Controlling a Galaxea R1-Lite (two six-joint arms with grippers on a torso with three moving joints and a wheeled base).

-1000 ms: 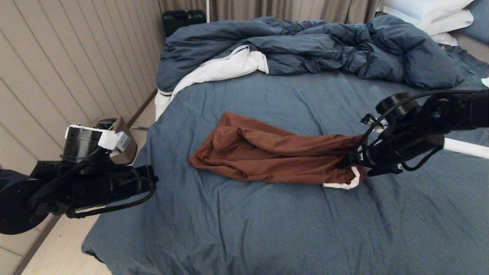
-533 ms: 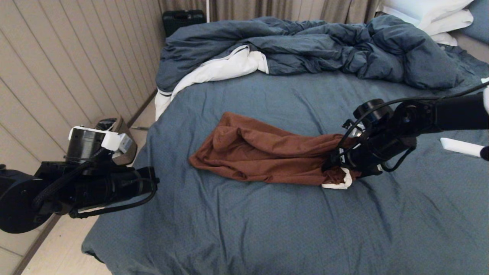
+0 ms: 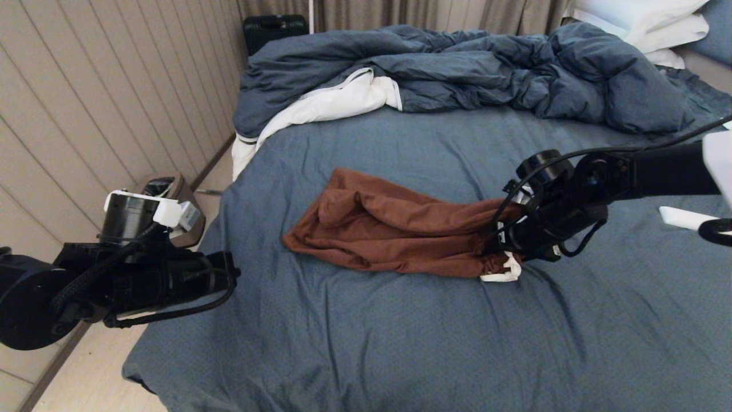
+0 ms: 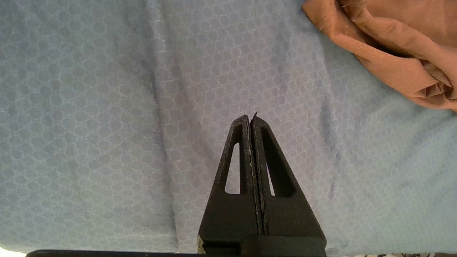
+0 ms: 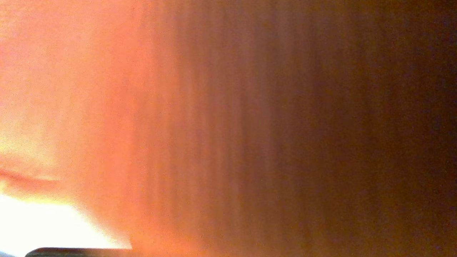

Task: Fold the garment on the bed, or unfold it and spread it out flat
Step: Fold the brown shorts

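The head camera looks down across the bed (image 3: 366, 320). The left wrist camera faces its sheet closely, sharing the shorts' (image 4: 400, 53) edge toward two o'clock. Rust-brown cloth fills the right wrist view.

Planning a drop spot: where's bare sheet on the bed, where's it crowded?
Bare sheet runs between the shorts and the near edge, and between shorts and duvet. Crowded at the shorts' right end, where the right gripper is buried in cloth. Left gripper, shut, hovers over bare sheet left of the shorts.
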